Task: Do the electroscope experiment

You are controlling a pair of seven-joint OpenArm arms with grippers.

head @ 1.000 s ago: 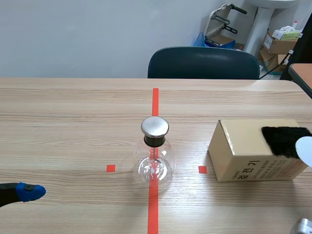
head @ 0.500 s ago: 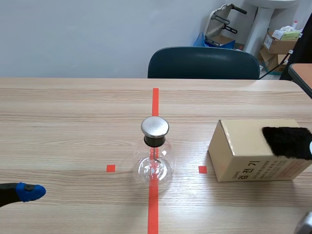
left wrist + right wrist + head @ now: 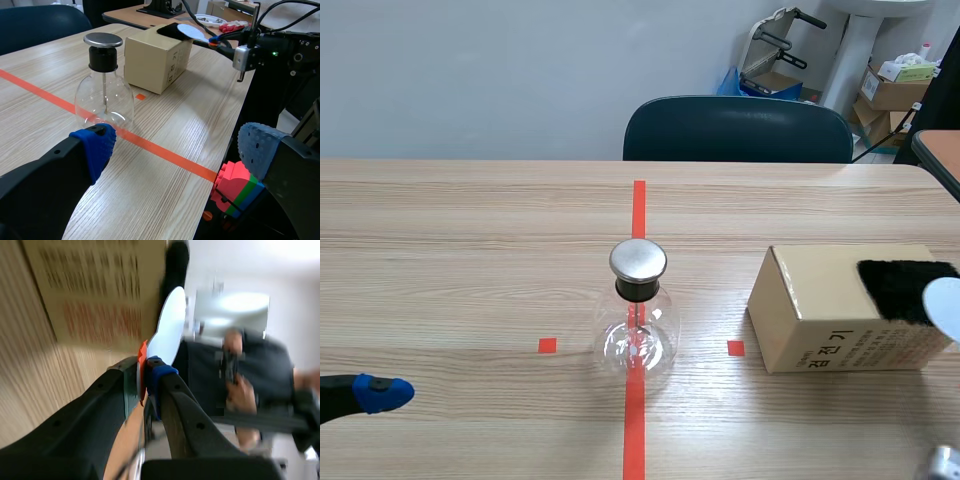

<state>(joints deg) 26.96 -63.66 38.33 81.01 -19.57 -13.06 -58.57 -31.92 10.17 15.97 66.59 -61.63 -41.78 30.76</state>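
The right gripper (image 3: pixel 147 371) is clamping the handle of the white disc (image 3: pixel 167 325), holding it at the black fur (image 3: pixel 895 285) on the box (image 3: pixel 820 325). The left gripper (image 3: pixel 177 147) is lying wide open, empty. The electroscope (image 3: pixel 637 325) is standing in the middle of the worktop (image 3: pixel 470 250). Swinging the disc in too low could be toppling it.

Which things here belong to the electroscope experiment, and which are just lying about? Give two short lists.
For the job:
electroscope
white disc paddle, gripped by the right end effector
black fuzzy cloth on the cardboard box

Lying about:
dark chair across the table
cartons in the far corner
coloured toy blocks off the table's edge
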